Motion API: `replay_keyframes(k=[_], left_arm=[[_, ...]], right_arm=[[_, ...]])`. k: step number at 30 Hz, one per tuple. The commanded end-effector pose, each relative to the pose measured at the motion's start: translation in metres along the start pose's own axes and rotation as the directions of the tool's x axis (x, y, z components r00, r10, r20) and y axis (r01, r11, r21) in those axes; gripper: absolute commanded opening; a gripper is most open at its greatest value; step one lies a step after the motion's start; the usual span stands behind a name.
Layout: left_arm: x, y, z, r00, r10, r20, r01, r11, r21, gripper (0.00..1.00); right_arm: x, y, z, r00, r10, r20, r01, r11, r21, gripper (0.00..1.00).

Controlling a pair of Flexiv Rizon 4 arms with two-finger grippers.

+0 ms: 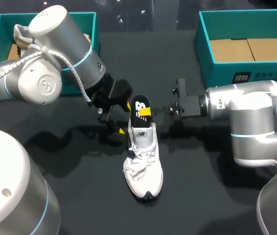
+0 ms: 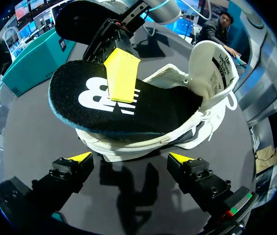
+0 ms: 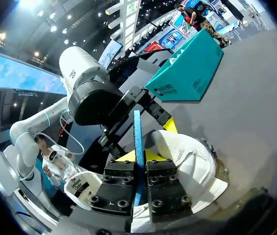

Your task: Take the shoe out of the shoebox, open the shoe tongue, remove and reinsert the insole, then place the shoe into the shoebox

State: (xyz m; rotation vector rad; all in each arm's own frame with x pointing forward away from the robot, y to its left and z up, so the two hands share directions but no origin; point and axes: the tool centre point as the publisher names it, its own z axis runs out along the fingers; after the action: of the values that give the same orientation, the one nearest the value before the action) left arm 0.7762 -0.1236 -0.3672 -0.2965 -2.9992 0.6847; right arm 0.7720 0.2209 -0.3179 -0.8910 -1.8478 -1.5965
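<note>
— Right gripper (image 1: 146, 111) first: what did it have?

— It was pinched shut on the insole (image 1: 141, 105), one yellow tip on the printed top face and the other under it. The right wrist view showed the insole's thin edge (image 3: 137, 129) running straight up between its fingers.

— And the shoe?

— The shoe (image 1: 143, 161) stood upright on the table just under that gripper, toe pointing away from it, well apart from both boxes. So taking it out looked done.

— The tongue?

— The tongue (image 2: 212, 66) stood pulled up and forward, label side showing, on the far side of the insole from the left gripper (image 2: 136, 159). I'd count that step done too.

— So where did the insole step stand?

— Midway, I'd judge. The heel end was lifted out above the collar at the gripper, while the front end was down inside the shoe. Whether it was coming out or going back in, I could not tell.

— The left gripper?

— Wide open, holding nothing, with the heel just ahead of its tips and not touching them.

— What was left?

— Seating the insole flat, then carrying the shoe to a box. The teal box (image 1: 246, 44) behind the right gripper held only cardboard.
</note>
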Motion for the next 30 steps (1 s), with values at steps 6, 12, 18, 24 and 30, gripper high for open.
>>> replay_keyframes(k=[6, 12, 18, 24, 30], left_arm=[[-0.001, -0.001, 0.001, 1.0, 0.001, -0.001, -0.001, 1.0, -0.003, 1.0], [-0.001, -0.001, 0.001, 1.0, 0.001, -0.001, -0.001, 1.0, -0.003, 1.0], [-0.001, -0.001, 0.001, 1.0, 0.001, -0.001, -0.001, 1.0, -0.003, 1.0], [-0.001, -0.001, 0.001, 1.0, 0.001, -0.001, -0.001, 1.0, -0.003, 1.0], [-0.001, -0.001, 0.001, 1.0, 0.001, -0.001, -0.001, 1.0, -0.003, 1.0]], right_arm=[[-0.005, -0.015, 0.007, 0.999, 0.044, -0.012, -0.043, 0.998, 0.047, 0.0], [-0.003, -0.039, 0.009, 0.995, 0.101, -0.015, -0.1, 0.994, 0.047, 0.0], [0.003, -0.047, 0.011, 0.994, 0.106, -0.015, -0.105, 0.994, 0.028, 0.0], [0.005, -0.034, 0.011, 0.998, 0.059, 0.0, -0.059, 0.998, 0.026, 0.31], [0.004, -0.017, 0.006, 1.0, 0.019, 0.009, -0.02, 0.999, 0.026, 0.33]])
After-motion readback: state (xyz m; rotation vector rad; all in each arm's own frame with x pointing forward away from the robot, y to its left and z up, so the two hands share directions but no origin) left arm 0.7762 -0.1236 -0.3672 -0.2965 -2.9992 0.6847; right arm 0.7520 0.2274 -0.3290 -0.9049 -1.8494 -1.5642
